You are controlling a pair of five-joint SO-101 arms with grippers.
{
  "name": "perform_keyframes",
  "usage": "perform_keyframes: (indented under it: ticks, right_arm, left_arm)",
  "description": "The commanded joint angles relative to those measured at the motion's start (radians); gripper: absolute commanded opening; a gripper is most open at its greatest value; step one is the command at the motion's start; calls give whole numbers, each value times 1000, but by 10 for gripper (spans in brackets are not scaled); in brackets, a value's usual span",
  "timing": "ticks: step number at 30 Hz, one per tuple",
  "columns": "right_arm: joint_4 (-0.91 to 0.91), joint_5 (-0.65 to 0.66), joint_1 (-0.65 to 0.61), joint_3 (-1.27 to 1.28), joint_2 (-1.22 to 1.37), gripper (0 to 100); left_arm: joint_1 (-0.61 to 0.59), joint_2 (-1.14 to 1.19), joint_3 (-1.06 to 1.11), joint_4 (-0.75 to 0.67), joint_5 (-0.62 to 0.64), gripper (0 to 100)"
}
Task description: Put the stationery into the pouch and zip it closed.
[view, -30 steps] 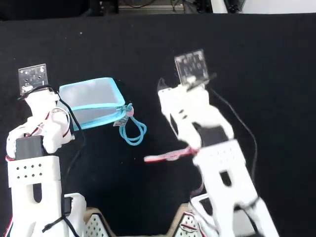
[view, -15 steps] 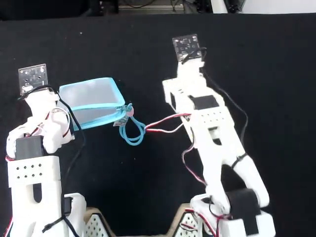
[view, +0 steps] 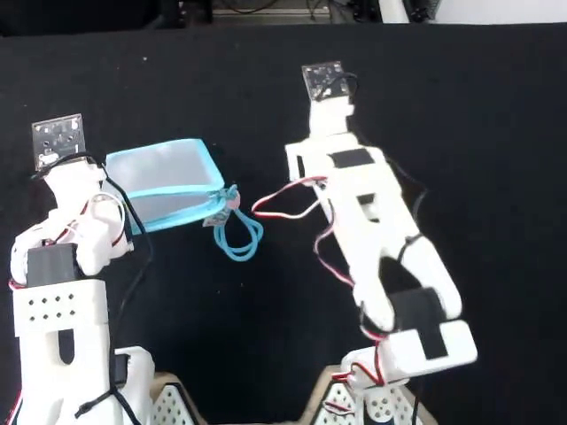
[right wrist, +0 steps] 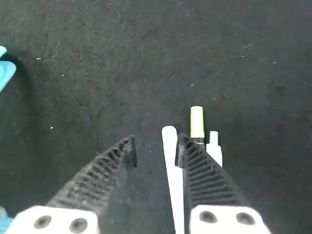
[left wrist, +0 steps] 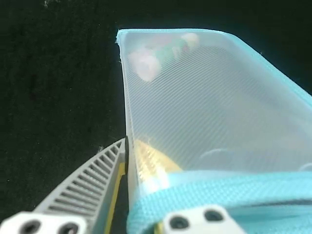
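Observation:
The translucent pouch [view: 164, 181] with teal trim lies at the left of the black table, its blue cord loop [view: 237, 235] trailing to its right. My left gripper [left wrist: 127, 195] is shut on the pouch's [left wrist: 209, 112] near end. Inside it are pink and green pieces [left wrist: 146, 61] at the far end. My right gripper [right wrist: 153, 146] is open, low over the table. A white pen [right wrist: 170, 165] lies between its fingers, close to one. A yellow-green pen [right wrist: 196, 122] lies just past that fingertip. The right arm [view: 354, 195] stretches toward the table's middle.
Red and white cables [view: 283, 199] hang from the right arm, near the cord loop. The black table [view: 478, 133] spreads to the right and to the far side. Both arm bases stand at the near edge.
The right arm has stretched out toward the far side of the table, its wrist moving away from the near edge. The left arm and the pouch have stayed put.

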Motion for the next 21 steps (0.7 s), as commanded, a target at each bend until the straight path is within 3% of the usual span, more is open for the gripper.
perform_keyframes:
  ticks: [1, 21]
  right_arm:
    - [6, -12, -9, -90, 41, 128]
    - [419, -14, -8, -568, 389, 128]
  left_arm:
    - [-10, -14, -5, 6, 6, 34]
    - [-8, -14, -4, 5, 6, 34]
